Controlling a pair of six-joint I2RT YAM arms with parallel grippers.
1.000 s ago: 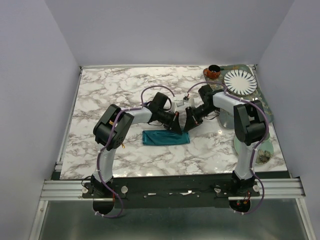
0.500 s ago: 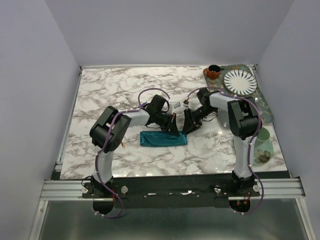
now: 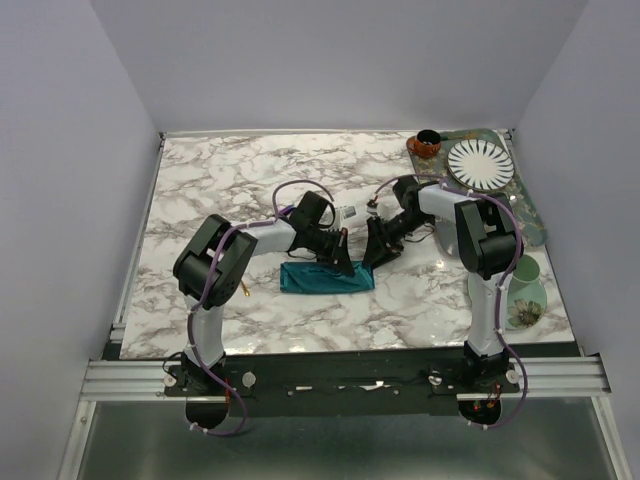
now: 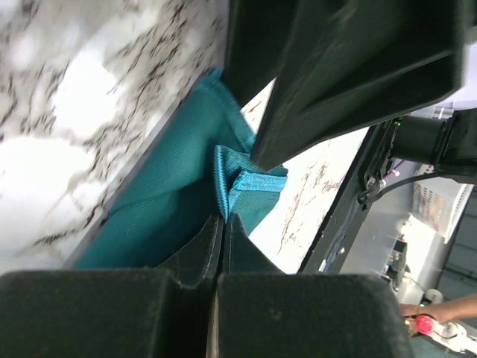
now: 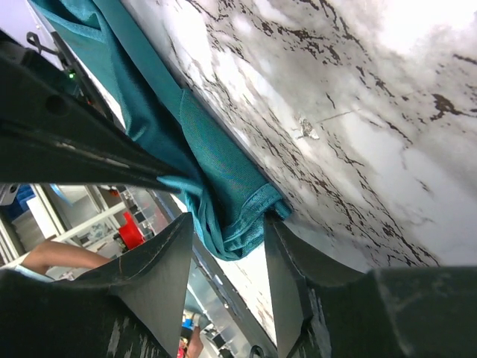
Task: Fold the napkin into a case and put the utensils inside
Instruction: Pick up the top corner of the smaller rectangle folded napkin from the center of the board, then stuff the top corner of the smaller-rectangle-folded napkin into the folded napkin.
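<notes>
Looking down on the marble bench [image 3: 200, 190] and finding the napkin [image 3: 320, 279] folded into a narrow teal strip, lying flat at the middle, just ahead of both arms. Meeting over its right end: left gripper [image 3: 346, 263] and right gripper [image 3: 373, 254], close together, tips down. From the left wrist view, fingers [image 4: 194, 253] pressed fully together, nipping a raised fold of teal cloth between the tips, clamped on the napkin with no gap at all. From the right wrist view, fingers [image 5: 156, 276] standing clearly apart, straddling the rounded folded end of the strip, cloth sitting loose in the gap, gripping nothing. Off at the far right corner, well apart from the action: a white plate [image 3: 478, 165] with black spokes and a brown cup [image 3: 427, 143] just beside it. Nearer in, a pale green saucer [image 3: 528, 300] beside the right arm.
</notes>
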